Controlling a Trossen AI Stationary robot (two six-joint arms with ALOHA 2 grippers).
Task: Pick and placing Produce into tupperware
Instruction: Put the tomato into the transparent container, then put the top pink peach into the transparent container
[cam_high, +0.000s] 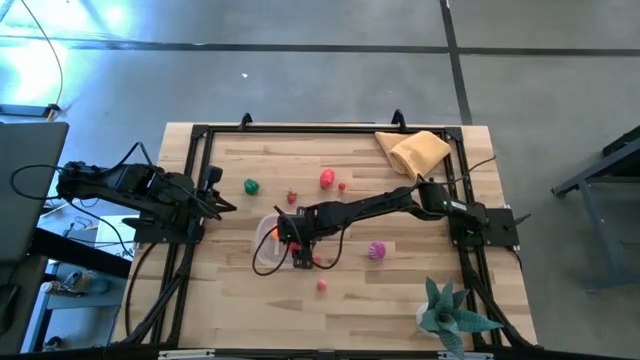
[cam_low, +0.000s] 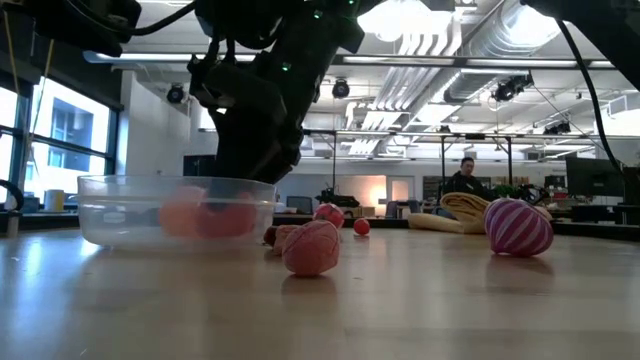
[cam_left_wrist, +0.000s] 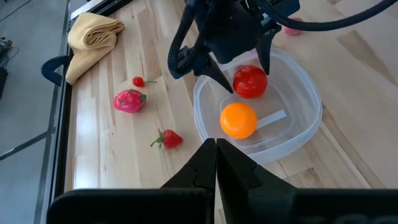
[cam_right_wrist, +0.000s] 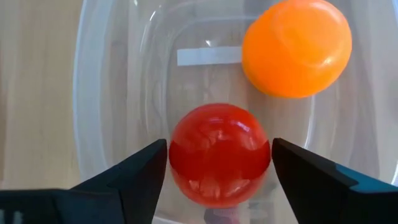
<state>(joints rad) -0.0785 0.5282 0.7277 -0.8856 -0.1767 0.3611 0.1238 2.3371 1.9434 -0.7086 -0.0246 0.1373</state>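
The clear tupperware (cam_high: 262, 248) (cam_left_wrist: 311, 118) sits left of the table's middle. On its floor lie a red tomato (cam_right_wrist: 219, 155) (cam_left_wrist: 250, 81) and an orange ball (cam_right_wrist: 295, 46) (cam_left_wrist: 238, 119). My right gripper (cam_high: 292, 240) (cam_right_wrist: 219, 158) reaches down into the tupperware, open, one finger on either side of the tomato; a gap shows beside it in the left wrist view. More produce lies on the wood: a green piece (cam_high: 251, 186), a strawberry (cam_high: 292, 197), a pink-red fruit (cam_high: 327, 179), a purple striped one (cam_high: 376, 250). My left gripper (cam_high: 225, 205) (cam_left_wrist: 216, 152) waits shut at the table's left edge.
A tan cloth (cam_high: 415, 150) lies at the far right corner and a teal spiky plant (cam_high: 450, 315) at the near right corner. Small red pieces (cam_high: 342, 186) (cam_high: 322, 285) lie loose on the boards. A black frame (cam_high: 200, 135) runs along the table's edges.
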